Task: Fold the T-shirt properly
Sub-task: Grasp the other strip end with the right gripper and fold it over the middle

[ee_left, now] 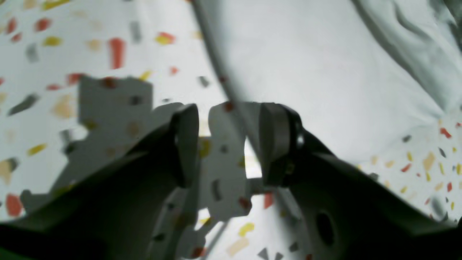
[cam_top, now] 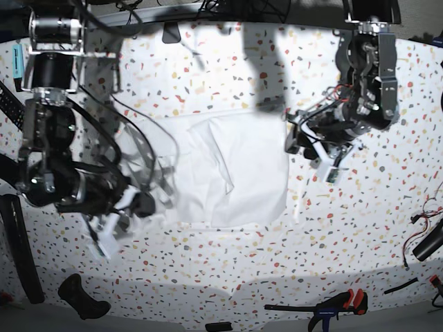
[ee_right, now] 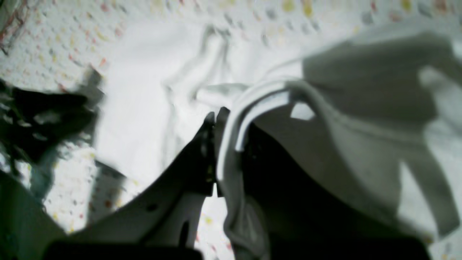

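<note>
Pinching the thin, creased white T-shirt (ee_right: pixel 151 90), the right pincer (ee_right: pixel 216 119) grips its ribbed hem.

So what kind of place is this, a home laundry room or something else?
Most likely a robotics lab or workshop bench, not a home. Two robot arms work over a speckled terrazzo-pattern table with a white T-shirt spread on it; loose cables trail across it and a bar clamp lies at its front edge.

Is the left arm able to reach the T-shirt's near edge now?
Probably yes. The left pincer is open and empty, just beside the T-shirt edge, with only bare table between them.
</note>
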You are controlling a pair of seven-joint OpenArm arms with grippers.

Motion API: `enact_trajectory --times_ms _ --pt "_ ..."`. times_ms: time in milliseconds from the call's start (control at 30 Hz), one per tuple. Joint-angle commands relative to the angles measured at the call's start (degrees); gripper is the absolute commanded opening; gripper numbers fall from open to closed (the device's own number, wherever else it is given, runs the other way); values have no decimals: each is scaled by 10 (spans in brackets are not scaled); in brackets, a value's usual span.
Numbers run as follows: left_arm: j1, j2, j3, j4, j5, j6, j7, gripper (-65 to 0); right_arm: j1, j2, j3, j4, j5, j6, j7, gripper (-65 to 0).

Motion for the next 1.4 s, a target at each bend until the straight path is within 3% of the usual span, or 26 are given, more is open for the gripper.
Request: enact_trajectory --times_ms 0,200,567,700,867,967,1167,1267,1367 --pt "-8 -3 5 10 -6 -7 -13 -384 20 -11 -7 11 6 -4 13 -650" --pt "-8 -4 21 10 54 -7 -20 -384 24 -101 -61 11 -14 -7 13 -650" --pt "-8 -5 21 10 54 -7 -23 -384 14 -222 -163 10 -136 -19 13 -650" --pt "-8 -5 21 10 54 -7 -23 -384 3 -244 -172 10 -174 -20 13 -650" --pt "-13 -10 20 10 56 -7 5 -384 -3 -248 -172 10 -177 -21 13 -650" --pt "-20 -17 19 11 100 -3 26 -384 -5 -250 -172 10 -174 -22 13 -650" --pt "-27 -28 19 36 205 90 57 -384 -5 -273 -174 10 -153 -24 13 -644" --pt "-30 -27 19 47 240 117 54 -384 -5 -290 -174 10 -153 -24 13 -508" --pt "-30 -27 19 50 240 120 53 -384 -8 -290 -174 10 -154 -23 13 -459"
